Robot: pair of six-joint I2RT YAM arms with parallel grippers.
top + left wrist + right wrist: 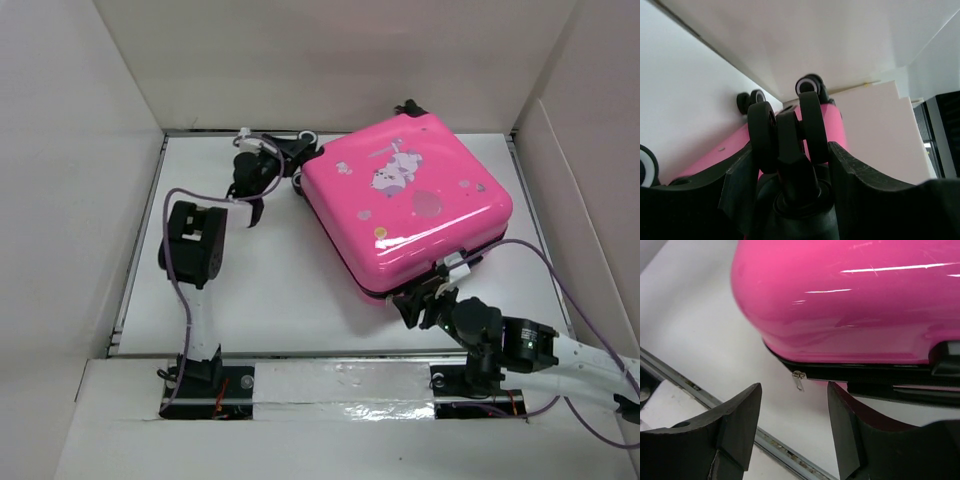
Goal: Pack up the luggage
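Observation:
The luggage [405,200] is a glossy hot-pink hard-shell suitcase with a white cartoon print. It lies flat and closed at the back right of the white table. My left gripper [290,160] is at its far left corner. In the left wrist view the gripper [790,150] is shut on a black twin caster wheel [787,125]. My right gripper [425,300] is at the suitcase's near corner. In the right wrist view it [795,390] is open, with the small metal zipper pull [798,381] hanging just ahead between the fingers, not touched. The pink shell [850,305] fills the space above.
White enclosure walls stand close behind and beside the suitcase [330,60]. A metal rail [780,450] runs along the table's near edge below the right gripper. Two more wheels [807,85] show against the back wall. A purple cable [560,285] loops by the right arm.

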